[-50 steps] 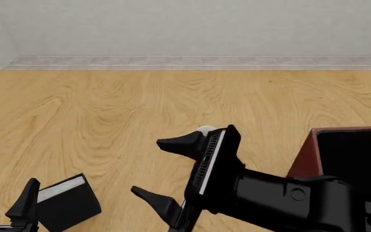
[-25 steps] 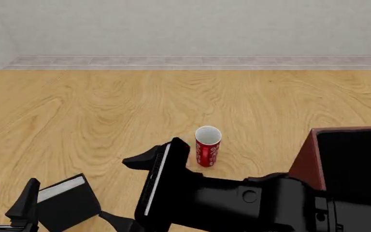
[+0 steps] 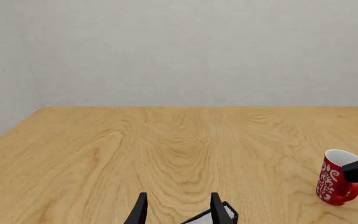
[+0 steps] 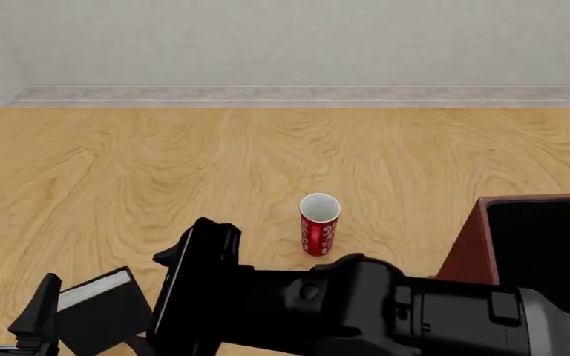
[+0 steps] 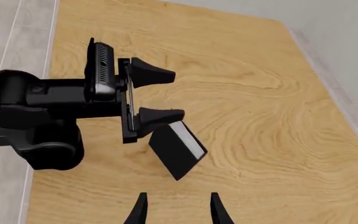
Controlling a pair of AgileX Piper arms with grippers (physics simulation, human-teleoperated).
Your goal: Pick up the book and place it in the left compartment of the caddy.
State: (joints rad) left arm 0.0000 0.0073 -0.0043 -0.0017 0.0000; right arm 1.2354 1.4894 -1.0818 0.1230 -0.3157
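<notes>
The book [image 4: 105, 310] rests on one edge on the table [image 4: 166, 163], just beside the left claw [image 4: 12, 305] and directly ahead of the right claw [image 5: 175, 207], whose wrist view looks straight down on it. That claw's two fingers stand apart with nothing between them, and the book [image 5: 177, 149] is beyond their tips, so it seems lined up for a reach, not yet a grasp. The left claw is likewise parted and empty, hanging idle at the book's side; it probably waits there to leave the approach free. The right arm crosses over from the caddy [image 4: 537, 245] side, well behind its claw, which suits carrying the book back to the left compartment [image 4: 537, 241]. The can [image 4: 319, 224] stands upright, apart from the book.
</notes>
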